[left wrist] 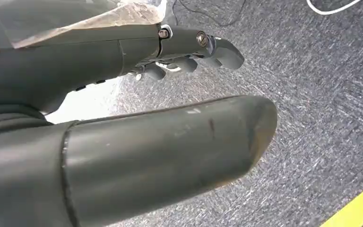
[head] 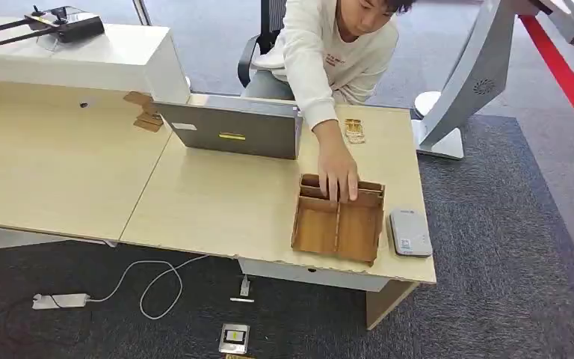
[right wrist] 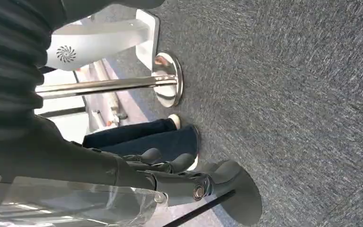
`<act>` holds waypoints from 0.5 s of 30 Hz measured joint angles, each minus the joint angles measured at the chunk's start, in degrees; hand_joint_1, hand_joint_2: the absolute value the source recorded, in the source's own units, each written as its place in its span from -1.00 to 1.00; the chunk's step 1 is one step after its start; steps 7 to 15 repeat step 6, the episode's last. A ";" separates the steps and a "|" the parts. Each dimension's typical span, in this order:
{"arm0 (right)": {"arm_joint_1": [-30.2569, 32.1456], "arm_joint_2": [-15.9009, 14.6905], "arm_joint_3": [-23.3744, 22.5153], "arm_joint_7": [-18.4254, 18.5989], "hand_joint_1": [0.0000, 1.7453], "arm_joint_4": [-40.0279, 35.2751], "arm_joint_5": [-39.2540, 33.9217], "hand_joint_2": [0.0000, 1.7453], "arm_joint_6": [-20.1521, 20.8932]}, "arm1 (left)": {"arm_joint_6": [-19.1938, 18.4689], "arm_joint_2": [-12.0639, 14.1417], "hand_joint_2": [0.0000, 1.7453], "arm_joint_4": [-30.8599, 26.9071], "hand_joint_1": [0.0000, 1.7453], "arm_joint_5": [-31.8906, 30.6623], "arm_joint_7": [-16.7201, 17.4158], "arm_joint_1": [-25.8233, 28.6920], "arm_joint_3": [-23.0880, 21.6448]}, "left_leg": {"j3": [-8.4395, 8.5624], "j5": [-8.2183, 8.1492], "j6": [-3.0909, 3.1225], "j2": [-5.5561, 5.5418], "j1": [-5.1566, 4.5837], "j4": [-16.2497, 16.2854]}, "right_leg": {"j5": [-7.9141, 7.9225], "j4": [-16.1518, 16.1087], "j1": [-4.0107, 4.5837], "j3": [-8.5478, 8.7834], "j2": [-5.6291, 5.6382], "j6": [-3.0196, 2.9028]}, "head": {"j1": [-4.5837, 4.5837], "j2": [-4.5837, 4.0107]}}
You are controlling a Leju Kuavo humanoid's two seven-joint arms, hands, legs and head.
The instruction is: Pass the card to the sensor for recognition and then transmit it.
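Desk of pale wood-grain laminate runs across the head view, standing on dark grey carpet. Near its front right corner sits a shallow brown wooden tray split by thin partitions into two long front compartments and a narrow back strip; the front compartments look bare. A person in a cream sweatshirt leans over from the far side, and the person's hand rests fingers-down in the tray's back strip. Whether a card lies under those fingers I cannot tell. Just beside the tray, on its right, lies a small flat grey rounded-corner card sensor. Behind the tray stands a grey open laptop seen from the back of its lid. A white cable loops on the carpet below the desk edge.

Left wrist view: the left hand, smooth dark grey plastic with a thick blunt thumb, hangs over speckled grey carpet, its fingers loosely curled yet apart and holding nothing.

Right wrist view: the right hand also hangs above the carpet, fingers slightly bent and spread, empty. Beyond it a polished chrome post on a round base stands on the carpet.
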 joint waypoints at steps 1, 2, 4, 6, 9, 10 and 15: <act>-0.07 0.04 0.00 0.00 -1.00 0.02 0.13 1.00 0.02 | 0.00 0.00 -1.00 0.00 -1.00 0.09 0.05 0.00 0.00 | 0.00 0.00 0.00 0.00 0.00 0.00 | 0.00 0.00 0.00 0.00 0.00 0.00 | 0.02 0.00; -0.14 0.09 0.00 0.00 -1.00 0.02 0.22 1.00 0.04 | 0.00 0.00 -1.00 0.00 -1.00 0.17 0.07 0.00 0.00 | 0.00 0.00 0.00 0.00 0.00 0.00 | 0.00 0.00 0.00 0.00 0.00 0.00 | 0.00 0.00; -0.30 0.20 0.00 -0.02 -1.00 0.02 0.46 1.00 0.18 | -0.28 0.00 -1.00 0.00 -1.00 0.33 0.07 0.00 0.00 | 0.01 0.00 0.00 0.00 0.00 0.00 | 0.00 0.00 0.00 0.00 0.00 0.00 | 0.00 0.00; -0.36 0.28 0.00 -0.09 -1.00 0.02 0.70 1.00 0.20 | -0.35 0.00 -1.00 0.02 -1.00 0.35 0.07 0.01 0.00 | 0.00 0.00 0.00 0.00 0.00 0.00 | 0.00 0.00 0.00 0.00 0.00 0.00 | 0.00 0.00; -0.36 0.28 0.00 -0.09 -1.00 0.02 0.70 1.00 0.20 | -0.35 0.00 -1.00 0.02 -1.00 0.35 0.07 0.01 0.00 | 0.00 0.00 0.00 0.00 0.00 0.00 | 0.00 0.00 0.00 0.00 0.00 0.00 | 0.00 0.00; -0.36 0.28 0.00 -0.09 -1.00 0.02 0.70 1.00 0.20 | -0.35 0.00 -1.00 0.02 -1.00 0.35 0.07 0.01 0.00 | 0.00 0.00 0.00 0.00 0.00 0.00 | 0.00 0.00 0.00 0.00 0.00 0.00 | 0.00 0.00; -0.36 0.28 0.00 -0.09 -1.00 0.02 0.70 1.00 0.20 | -0.35 0.00 -1.00 0.02 -1.00 0.35 0.07 0.01 0.00 | 0.00 0.00 0.00 0.00 0.00 0.00 | 0.00 0.00 0.00 0.00 0.00 0.00 | 0.00 0.00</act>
